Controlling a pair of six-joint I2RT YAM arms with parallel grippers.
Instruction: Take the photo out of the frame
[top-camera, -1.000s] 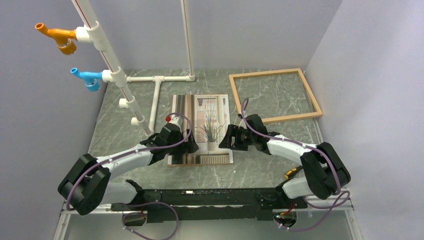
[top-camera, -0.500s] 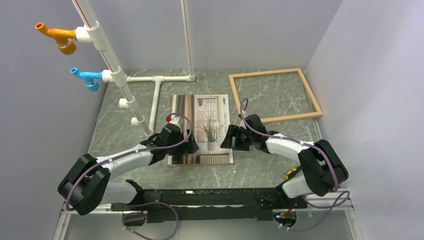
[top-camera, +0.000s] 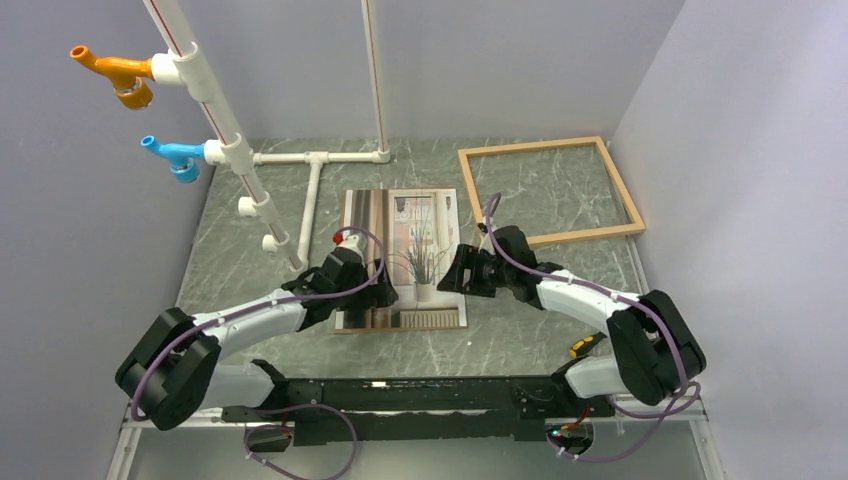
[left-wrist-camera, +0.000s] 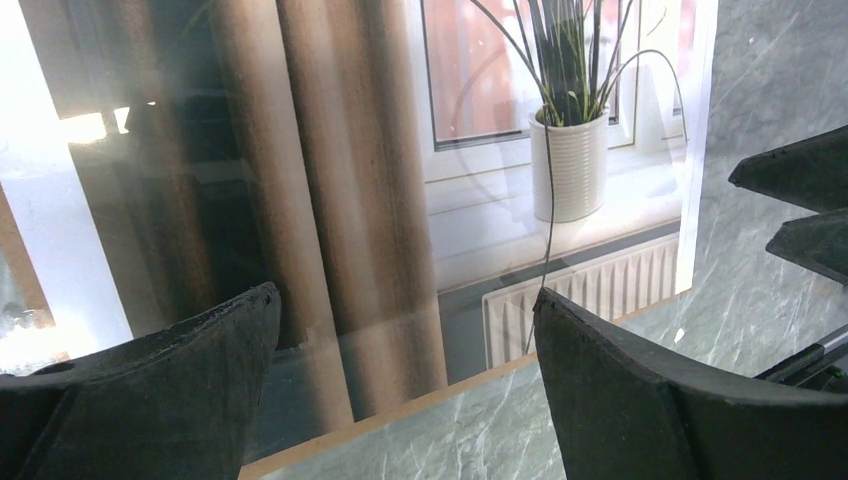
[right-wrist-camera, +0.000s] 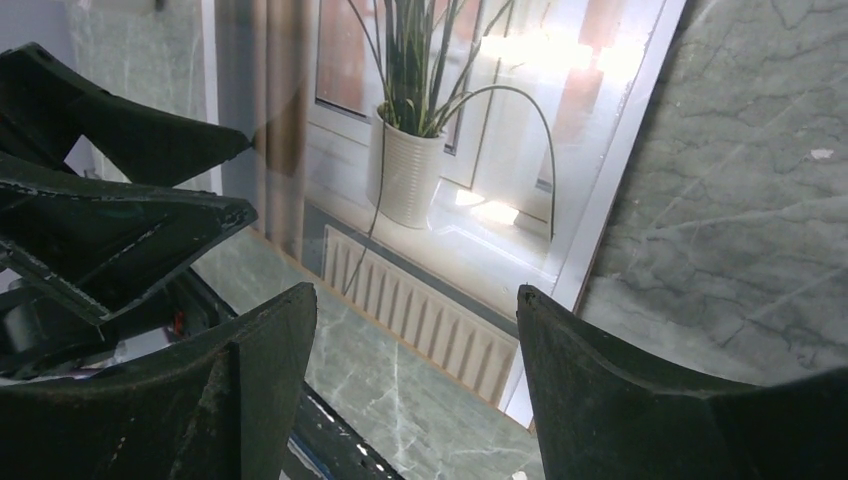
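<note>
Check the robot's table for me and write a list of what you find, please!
Surface: green marbled table.
Job's things: photo lies flat, face up, in the middle; frame is empty, back right, apart from the photo.
Clutter: white pipe stand back left, with an orange fitting and a blue fitting.
Grippers: left gripper and right gripper both open over the photo's sides, holding nothing.
Cables: purple cable along each arm.
Surroundings: plain grey walls.
</note>
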